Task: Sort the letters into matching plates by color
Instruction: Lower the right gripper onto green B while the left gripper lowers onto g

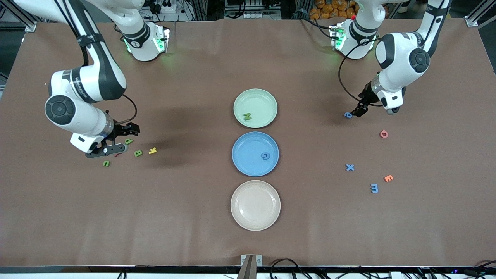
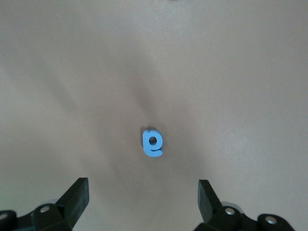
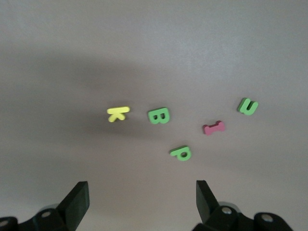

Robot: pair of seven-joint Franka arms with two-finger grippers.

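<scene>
Three plates stand in a row mid-table: pale green (image 1: 261, 101) holding a green N (image 1: 247, 116), bright blue (image 1: 248, 149) holding a blue letter (image 1: 265, 155), and beige (image 1: 255, 205), which is empty. My left gripper (image 1: 359, 110) is open well above the table beside a small blue letter (image 1: 348, 114). In the left wrist view that letter (image 2: 152, 143) lies ahead of the open gripper (image 2: 143, 192). My right gripper (image 1: 122, 140) is open and high over a cluster of letters. The right wrist view shows its open gripper (image 3: 143, 195) short of a green P (image 3: 181, 153).
By the right gripper lie a green P (image 1: 128, 141), green B (image 1: 138, 153), yellow K (image 1: 152, 150), green U (image 1: 106, 163) and a pink I (image 3: 213, 127). At the left arm's end lie a pink O (image 1: 383, 134), blue X (image 1: 350, 167), orange E (image 1: 388, 178) and another blue letter (image 1: 374, 188).
</scene>
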